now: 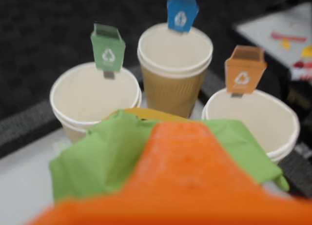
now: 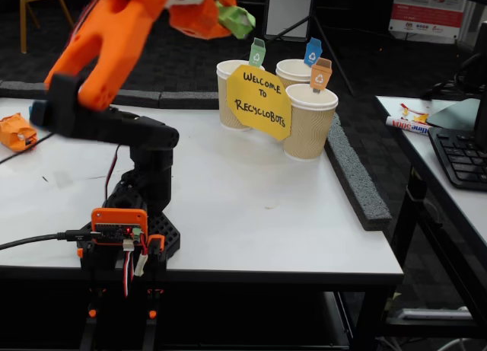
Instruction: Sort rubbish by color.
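My orange gripper [image 2: 227,16] is shut on a crumpled green piece of paper [image 2: 237,19] and holds it high in the air, left of and above the cups in the fixed view. In the wrist view the green paper [image 1: 102,156] fills the lower middle under the orange finger [image 1: 183,161]. Three paper cups stand ahead: one with a green bin tag [image 1: 95,98], one brown cup with a blue bin tag [image 1: 174,69], and one with an orange bin tag [image 1: 253,120]. All three look empty inside.
A yellow "Welcome to Recyclobots" sign [image 2: 259,102] leans against the cups' front. A grey foam strip [image 2: 354,176] runs along the table's right edge. An orange crumpled piece of paper lies at the far left. A second desk with a keyboard [image 2: 460,157] stands at right.
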`<state>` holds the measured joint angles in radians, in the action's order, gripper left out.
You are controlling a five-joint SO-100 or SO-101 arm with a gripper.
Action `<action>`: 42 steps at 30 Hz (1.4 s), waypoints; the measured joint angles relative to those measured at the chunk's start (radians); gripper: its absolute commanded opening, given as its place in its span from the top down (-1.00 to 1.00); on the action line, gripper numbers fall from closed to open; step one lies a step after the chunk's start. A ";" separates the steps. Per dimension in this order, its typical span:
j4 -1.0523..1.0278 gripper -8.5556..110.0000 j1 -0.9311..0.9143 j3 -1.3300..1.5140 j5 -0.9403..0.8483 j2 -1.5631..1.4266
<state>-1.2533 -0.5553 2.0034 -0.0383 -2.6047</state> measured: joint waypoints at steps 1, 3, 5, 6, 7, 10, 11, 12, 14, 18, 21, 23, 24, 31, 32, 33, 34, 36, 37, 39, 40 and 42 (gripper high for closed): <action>0.018 0.85 0.000 0.000 0.000 0.041; 0.046 0.85 0.011 -0.008 0.000 0.117; 0.067 0.85 0.026 -0.034 0.000 0.196; 0.075 0.85 0.032 -0.055 0.000 0.238; 0.083 0.85 0.040 -0.080 0.000 0.278; 0.095 0.85 0.066 -0.169 0.000 0.394; 0.095 0.85 0.075 -0.199 0.000 0.433; 0.098 0.85 0.086 -0.232 0.000 0.469; 0.098 0.85 0.104 -0.295 0.000 0.541; 0.098 0.85 0.133 -0.414 0.000 0.676; 0.098 0.85 0.147 -0.491 0.000 0.772; 0.098 0.85 0.149 -0.535 0.000 0.831; 0.098 0.85 0.149 -0.557 0.000 0.859; 0.098 0.85 0.149 -0.664 0.000 1.011; 0.098 0.85 0.149 -0.681 0.000 1.032; 0.098 0.85 0.149 -0.696 0.000 1.051; 0.098 0.85 0.149 -0.713 0.000 1.066; 0.098 0.85 0.149 -0.749 0.000 1.095; 0.098 0.85 0.149 -0.764 0.000 1.108; 0.098 0.85 0.149 -0.795 0.000 1.134; 0.098 0.85 0.149 -0.805 0.000 1.144; 0.098 0.84 0.149 -0.821 0.000 1.164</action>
<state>-1.1551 -0.4065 1.1827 -0.0383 -1.4404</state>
